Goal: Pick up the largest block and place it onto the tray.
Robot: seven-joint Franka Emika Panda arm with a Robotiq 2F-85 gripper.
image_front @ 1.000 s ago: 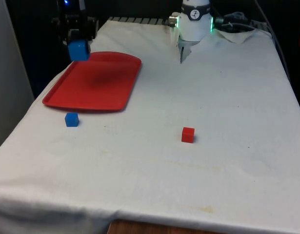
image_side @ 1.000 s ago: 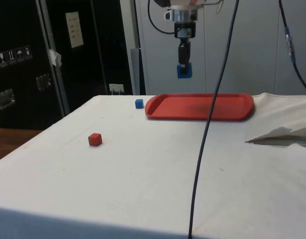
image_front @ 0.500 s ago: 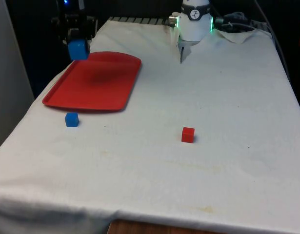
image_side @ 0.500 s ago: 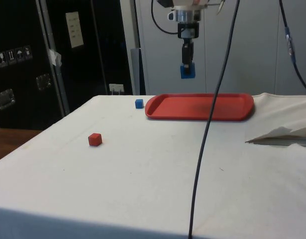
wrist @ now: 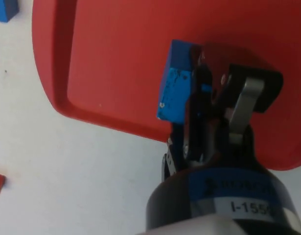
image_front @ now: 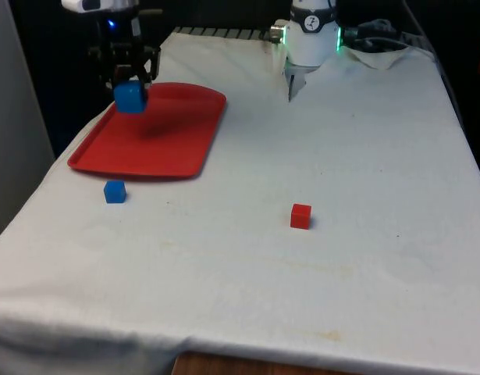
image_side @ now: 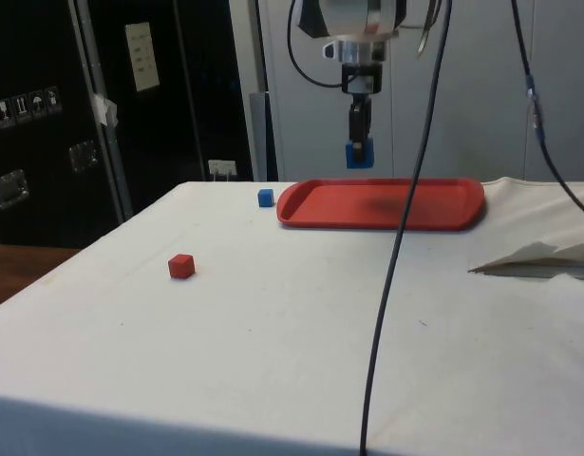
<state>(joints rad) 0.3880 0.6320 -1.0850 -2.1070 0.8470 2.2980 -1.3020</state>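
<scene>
Two blue blocks and one red block [image_front: 300,216], large blue block [image_front: 130,98] clamped in the gripper [image_front: 131,84] above the bare red tray [image_front: 177,144], small blue block [image_front: 114,191] and red block on the tabletop [image_front: 341,172]

White arm [image_side: 353,17], rounded glossy shell, black cables [image_side: 391,256] looping off wrist and hanging down in side view. White base [image_front: 312,31] with green glow on both sides. End effector [image_front: 130,78] black, boxy, two slim fingers [wrist: 243,105]; white label, dark print on round black housing.
</scene>
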